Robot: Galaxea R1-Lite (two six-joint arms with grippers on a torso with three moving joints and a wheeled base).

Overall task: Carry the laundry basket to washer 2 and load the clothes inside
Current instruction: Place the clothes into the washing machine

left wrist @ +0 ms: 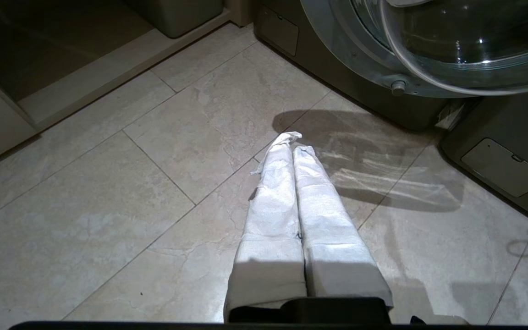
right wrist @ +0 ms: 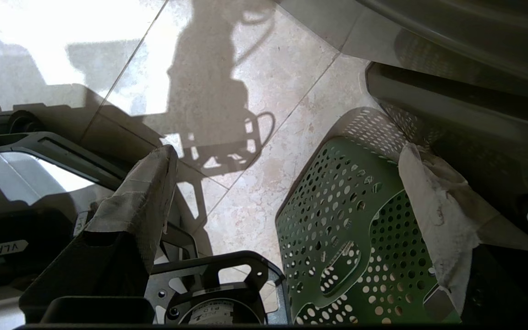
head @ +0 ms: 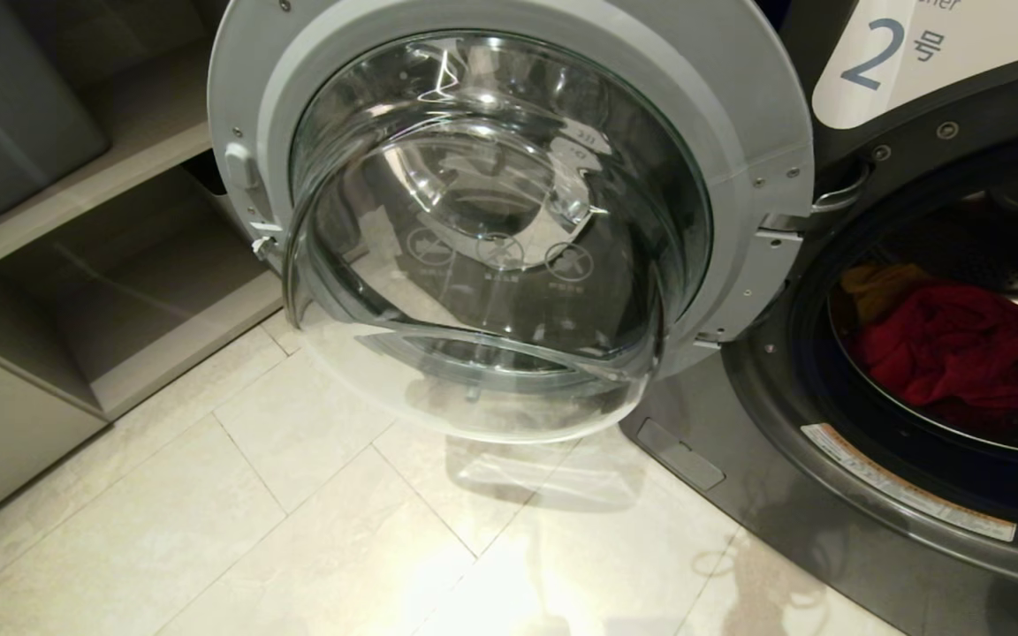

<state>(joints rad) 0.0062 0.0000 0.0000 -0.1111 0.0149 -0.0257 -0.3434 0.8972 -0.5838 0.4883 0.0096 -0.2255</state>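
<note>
right pincer: spread wide, empty | tall dark green perforated plastic laundry basket: just beside its cloth-wrapped far finger | left pincer: clenched, empty, above tiled floor

Left gripper and right gripper wear white cloth wrapping over black frames.

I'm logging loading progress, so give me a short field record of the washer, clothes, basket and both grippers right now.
washer 2: door swung wide open
clothes: red garment in the drum, an orange-brown one behind it
laundry basket: on the floor tiles, by the machine's front; contents not visible
left gripper: shut, empty, above the floor
right gripper: open, empty, one finger beside the basket's wall
</note>
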